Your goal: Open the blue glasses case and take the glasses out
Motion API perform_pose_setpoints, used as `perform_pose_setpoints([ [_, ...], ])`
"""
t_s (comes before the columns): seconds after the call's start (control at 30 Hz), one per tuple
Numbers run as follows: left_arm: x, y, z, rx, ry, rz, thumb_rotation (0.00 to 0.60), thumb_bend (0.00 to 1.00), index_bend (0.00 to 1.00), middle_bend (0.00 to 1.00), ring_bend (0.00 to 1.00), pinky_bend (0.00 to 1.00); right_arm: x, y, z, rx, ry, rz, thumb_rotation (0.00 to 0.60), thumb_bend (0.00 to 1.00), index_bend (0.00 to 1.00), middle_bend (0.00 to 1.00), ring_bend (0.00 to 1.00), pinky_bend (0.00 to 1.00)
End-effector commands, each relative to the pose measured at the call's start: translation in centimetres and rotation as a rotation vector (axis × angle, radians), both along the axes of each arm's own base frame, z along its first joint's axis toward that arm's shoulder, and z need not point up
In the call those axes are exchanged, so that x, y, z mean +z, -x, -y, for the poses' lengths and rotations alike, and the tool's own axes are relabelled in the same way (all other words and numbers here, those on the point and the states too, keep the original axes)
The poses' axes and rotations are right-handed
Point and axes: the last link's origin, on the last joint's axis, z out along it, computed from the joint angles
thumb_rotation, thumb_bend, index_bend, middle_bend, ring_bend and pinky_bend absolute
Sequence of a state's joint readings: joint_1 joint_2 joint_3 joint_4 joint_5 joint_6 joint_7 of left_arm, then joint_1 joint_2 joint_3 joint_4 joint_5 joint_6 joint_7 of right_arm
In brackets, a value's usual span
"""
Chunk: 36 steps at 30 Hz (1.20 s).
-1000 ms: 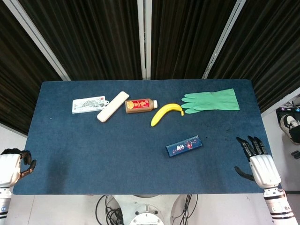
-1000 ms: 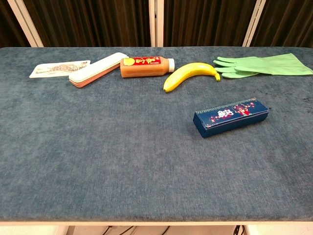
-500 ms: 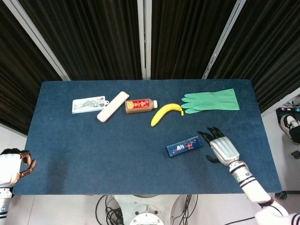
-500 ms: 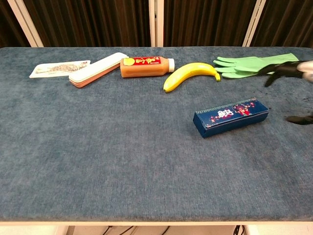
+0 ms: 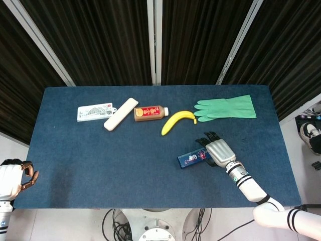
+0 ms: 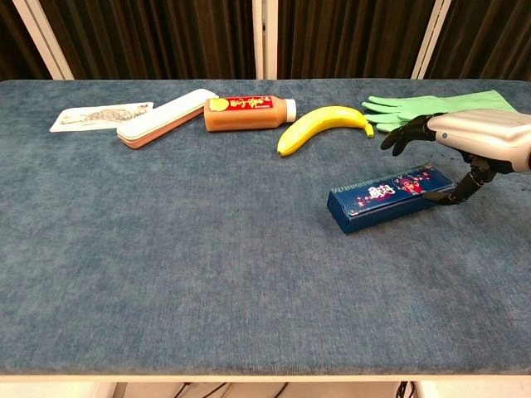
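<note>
Bright, even light from overhead falls on the dark blue surface (image 5: 100, 160) in both views. Shadows are short and soft, sitting tight beneath each object. No glare or blown highlights. The head view is sharp throughout; the chest view is slightly soft, with fabric texture visible nearest the camera.

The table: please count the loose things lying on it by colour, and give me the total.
Blue: 1, the glasses case
Yellow: 1, the banana
Green: 1, the rubber glove
Brown with a red label: 1, the bottle
Cream: 1, the long flat case
White, printed: 1, the flat packet
Total: 6
</note>
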<state>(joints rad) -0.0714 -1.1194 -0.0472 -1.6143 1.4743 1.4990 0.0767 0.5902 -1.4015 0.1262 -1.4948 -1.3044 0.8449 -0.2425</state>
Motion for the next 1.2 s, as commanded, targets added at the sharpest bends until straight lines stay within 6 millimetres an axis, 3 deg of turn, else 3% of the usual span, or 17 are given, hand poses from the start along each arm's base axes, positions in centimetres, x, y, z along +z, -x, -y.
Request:
perform_pose_setpoints([
  [0.03, 0.0, 0.0, 0.0, 0.000, 0.001, 0.001, 0.600, 0.33, 0.71, 0.68, 0.49, 0.43, -0.1, 0.0, 0.0, -0.002, -0.004, -0.003, 0.600, 0.29, 0.18, 0.20, 0.00, 0.00],
  [0.23, 0.0, 0.0, 0.0, -0.001, 0.000, 0.000, 0.600, 0.33, 0.71, 0.68, 0.49, 0.43, -0.4, -0.1, 0.1, -0.008, -0.021, -0.010, 0.600, 0.32, 0.20, 0.20, 0.00, 0.00],
  [0.5, 0.0, 0.0, 0.0, 0.000, 0.000, 0.001, 0.600, 0.33, 0.71, 0.68, 0.49, 0.43, -0.7, -0.4, 0.5, 0.004, -0.057, -0.050, 0.600, 0.48, 0.34, 0.20, 0.00, 0.00],
  [0.9, 0.0, 0.0, -0.1, -0.002, 0.005, 0.004, 0.600, 0.33, 0.71, 0.68, 0.49, 0.43, 0.2, -0.8, 0.5, -0.020, -0.101, -0.075, 0.600, 0.75, 0.47, 0.25, 0.00, 0.00],
  [1.1, 0.0, 0.0, 0.0, 0.000, 0.002, 0.000, 0.600, 0.33, 0.71, 0.68, 0.49, 0.43, -0.2, -2.3, 2.2, -0.037, -0.110, -0.053, 0.600, 0.75, 0.50, 0.26, 0.00, 0.00],
  [1.2, 0.0, 0.0, 0.0, 0.000, 0.001, 0.001, 0.600, 0.33, 0.71, 0.68, 0.49, 0.43, -0.9, -3.0, 3.2, -0.023, -0.096, -0.071, 0.600, 0.66, 0.43, 0.25, 0.00, 0.00],
])
